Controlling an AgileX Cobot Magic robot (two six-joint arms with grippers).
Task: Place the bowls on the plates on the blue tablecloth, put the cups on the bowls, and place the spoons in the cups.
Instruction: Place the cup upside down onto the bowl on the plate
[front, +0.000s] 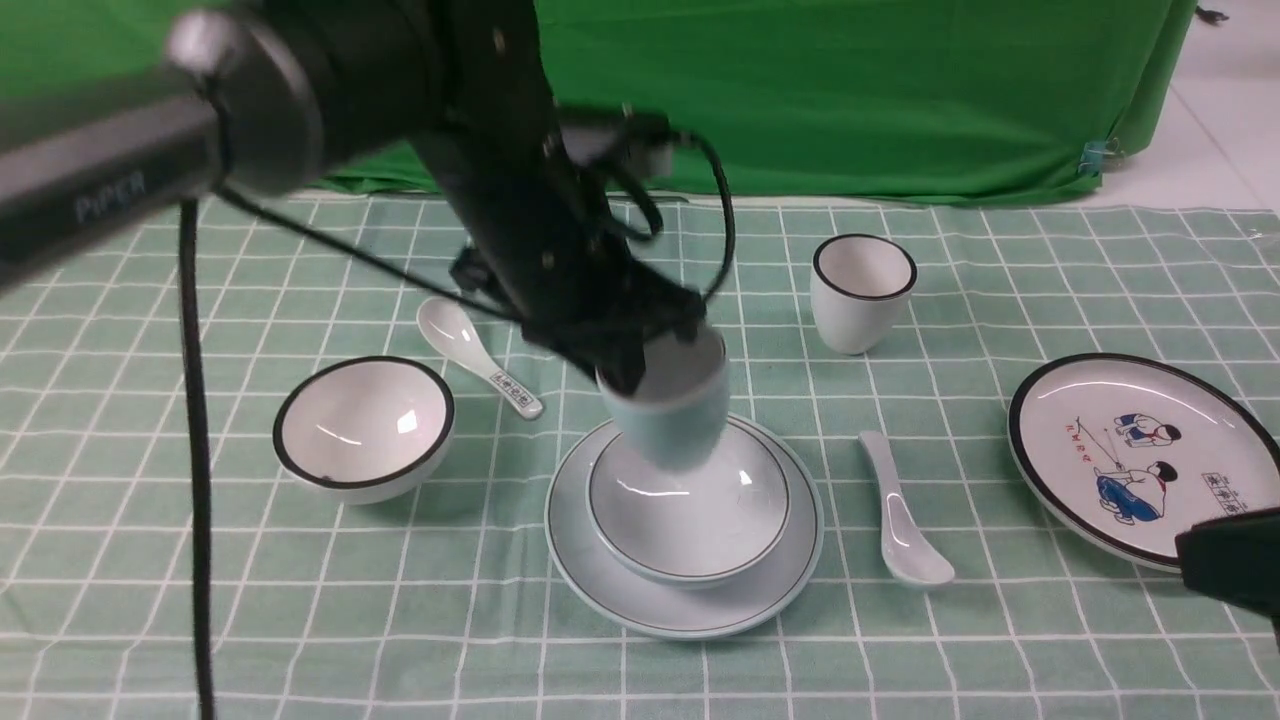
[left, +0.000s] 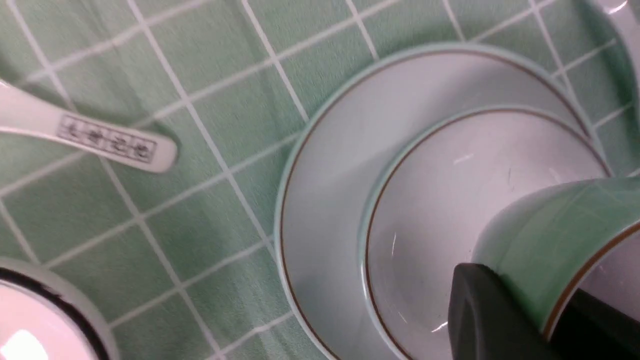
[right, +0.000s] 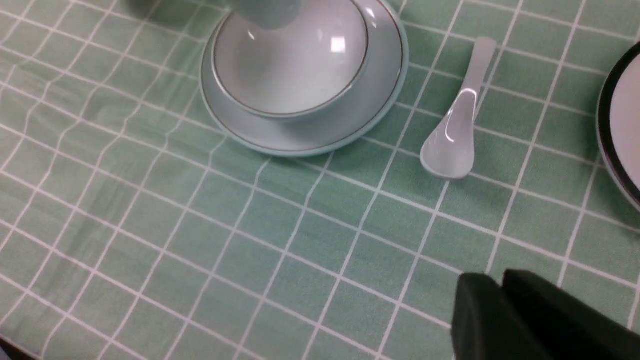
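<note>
My left gripper (front: 640, 365) is shut on the rim of the pale blue cup (front: 665, 415), one finger (left: 480, 310) outside the wall and one inside. The cup (left: 545, 235) is tilted over the pale blue bowl (front: 690, 510), which sits on the pale blue plate (front: 600, 570). I cannot tell whether its base touches the bowl. On the blue tablecloth (front: 200, 600) the white bowl (front: 363, 428) stands left, the patterned spoon (front: 475, 355) behind it, the white cup (front: 862, 290) at back right, the plain spoon (front: 900, 510) right of the plate, and the cartoon plate (front: 1130, 450) far right. My right gripper (right: 492, 285) is shut and empty near the cartoon plate's front edge.
A green backdrop cloth (front: 850, 90) hangs along the far edge of the table. My left arm and its cable (front: 195, 400) cross the left half of the front view.
</note>
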